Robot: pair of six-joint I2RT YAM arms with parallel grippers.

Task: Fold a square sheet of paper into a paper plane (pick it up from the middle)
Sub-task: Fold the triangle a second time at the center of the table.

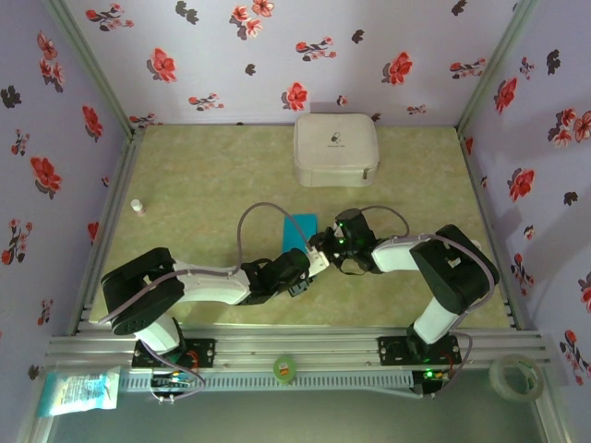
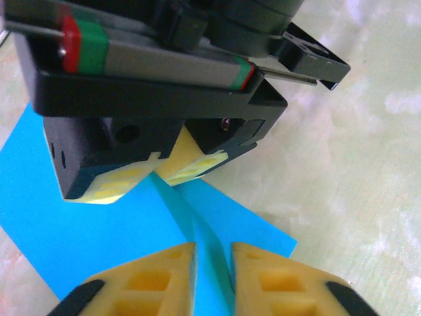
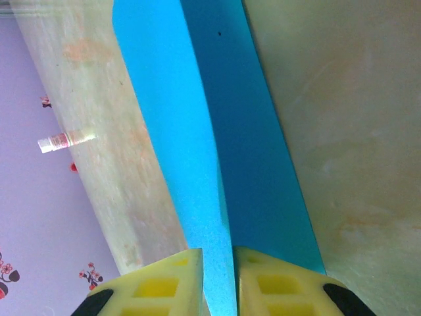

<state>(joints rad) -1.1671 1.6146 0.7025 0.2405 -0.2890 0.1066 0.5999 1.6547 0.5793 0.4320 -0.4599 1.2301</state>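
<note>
The square sheet of paper [image 1: 300, 230] is bright turquoise and lies on the table in front of both arms. Its middle is drawn up into a raised ridge [image 2: 209, 227]. My left gripper [image 1: 317, 261] is part open around the near end of that ridge, its yellow fingers [image 2: 148, 273] closing on the paper from either side. My right gripper [image 1: 325, 244] faces it from the right and is part open around the same ridge [image 3: 217, 197]. In the left wrist view the right gripper [image 2: 162, 175] is part open around the ridge just beyond my left gripper [image 2: 213, 249].
A white zip case [image 1: 336, 149] stands at the back of the table. A small white bottle [image 1: 137, 206] sits by the left wall. A tape roll [image 1: 513, 377], a green disc [image 1: 284, 367] and a packet [image 1: 78, 390] lie by the front rail.
</note>
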